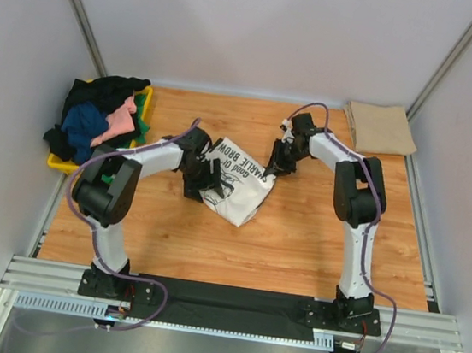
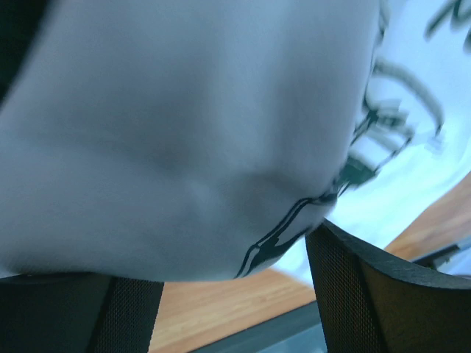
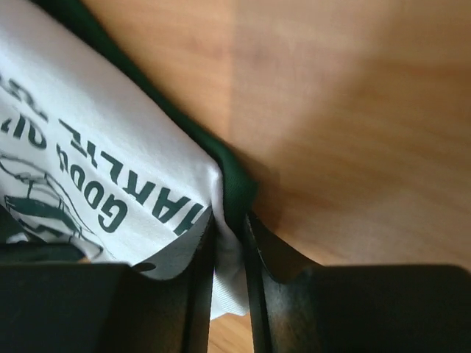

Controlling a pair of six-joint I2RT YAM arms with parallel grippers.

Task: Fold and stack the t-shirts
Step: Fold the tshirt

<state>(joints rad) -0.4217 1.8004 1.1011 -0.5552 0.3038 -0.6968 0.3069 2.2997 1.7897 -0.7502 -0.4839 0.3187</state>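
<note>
The cream t-shirt (image 1: pixel 237 183) with black "Charlie Brown" print and a dark green sleeve lies bunched at the table's middle. My right gripper (image 1: pixel 273 169) is at its right corner. In the right wrist view the gripper (image 3: pixel 228 222) is shut on the cream cloth and green sleeve edge (image 3: pixel 237 184). My left gripper (image 1: pixel 203 181) is at the shirt's left edge. In the left wrist view its fingers (image 2: pixel 383 294) stand wide apart, with the blurred cream cloth (image 2: pixel 184 140) draped over their tips and bare table between them. A folded tan t-shirt (image 1: pixel 381 128) lies at the back right.
A yellow tray (image 1: pixel 63 164) at the back left holds a heap of black, blue, pink and green shirts (image 1: pixel 99 117). Grey walls close the table on three sides. A metal rail (image 1: pixel 229 301) runs along the near edge.
</note>
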